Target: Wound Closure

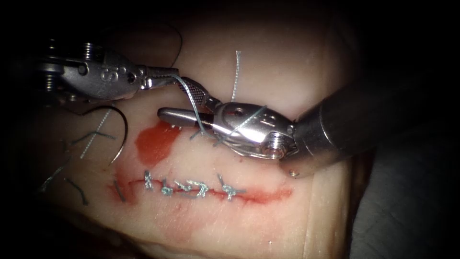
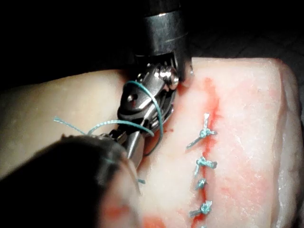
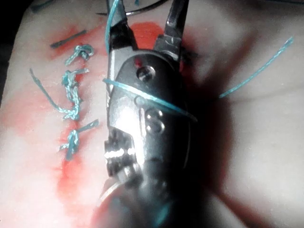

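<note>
**Thread wrapped round spread right jaws**

Right tool [image 1: 178,103] jaws wide apart, empty, thread [image 1: 190,98] looped over them. Left tool [image 1: 168,75] clamped on thread. Needle [image 1: 120,128] loose on tissue [image 1: 287,62], left, above stitched cut [image 1: 201,189], beside red fluid [image 1: 155,141]

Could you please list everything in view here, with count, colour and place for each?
Tissue: one, pale, under everything.
Cut: one, red, across the tissue, carrying five teal knots.
Red fluid: one pool, above the cut's left part.
Needle: one, dark, curved, lying on the tissue left of the pool, held by neither tool.
Thread: teal, wound around the right tool.
Cut ends: several, grey, at left.
Left tool: holds the thread.
Right tool: jaws open, holding nothing.
</note>
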### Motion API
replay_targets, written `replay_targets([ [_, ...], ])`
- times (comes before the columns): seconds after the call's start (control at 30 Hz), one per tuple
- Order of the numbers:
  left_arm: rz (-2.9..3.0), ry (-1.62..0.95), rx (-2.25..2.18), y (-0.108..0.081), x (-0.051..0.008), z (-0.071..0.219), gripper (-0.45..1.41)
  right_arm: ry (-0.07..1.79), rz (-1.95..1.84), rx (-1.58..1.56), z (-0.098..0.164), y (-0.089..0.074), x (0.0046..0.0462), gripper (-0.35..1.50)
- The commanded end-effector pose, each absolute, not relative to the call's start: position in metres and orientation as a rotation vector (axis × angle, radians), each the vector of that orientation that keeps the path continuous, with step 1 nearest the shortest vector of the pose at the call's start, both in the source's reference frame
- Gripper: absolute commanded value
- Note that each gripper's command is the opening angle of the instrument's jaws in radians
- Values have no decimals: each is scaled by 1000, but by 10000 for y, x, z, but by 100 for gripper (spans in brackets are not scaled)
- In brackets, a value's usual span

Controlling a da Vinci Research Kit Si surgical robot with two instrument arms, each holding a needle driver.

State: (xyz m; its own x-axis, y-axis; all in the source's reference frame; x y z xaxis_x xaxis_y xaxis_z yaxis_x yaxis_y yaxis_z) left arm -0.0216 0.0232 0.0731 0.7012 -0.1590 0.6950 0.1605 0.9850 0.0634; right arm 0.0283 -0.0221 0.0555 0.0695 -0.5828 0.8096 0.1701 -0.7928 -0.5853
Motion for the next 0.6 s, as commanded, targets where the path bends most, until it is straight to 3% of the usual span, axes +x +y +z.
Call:
replay_targets([
  [0.03, -188, -777, 0, 236, -221, 743, -45, 438, -1783, -1818, 555, -225, 294, 125],
  [0.17, -187, -779, -1, 236, -221, 749, -45, 478, -1810, -1785, 552, -227, 295, 125],
  [0.43, -172, -828, 40, 232, -235, 758, -45, 717, -1848, -1608, 547, -234, 297, 104],
  [0.6, -174, -845, 95, 227, -240, 764, -45, 886, -1801, -1565, 547, -235, 298, 108],
])
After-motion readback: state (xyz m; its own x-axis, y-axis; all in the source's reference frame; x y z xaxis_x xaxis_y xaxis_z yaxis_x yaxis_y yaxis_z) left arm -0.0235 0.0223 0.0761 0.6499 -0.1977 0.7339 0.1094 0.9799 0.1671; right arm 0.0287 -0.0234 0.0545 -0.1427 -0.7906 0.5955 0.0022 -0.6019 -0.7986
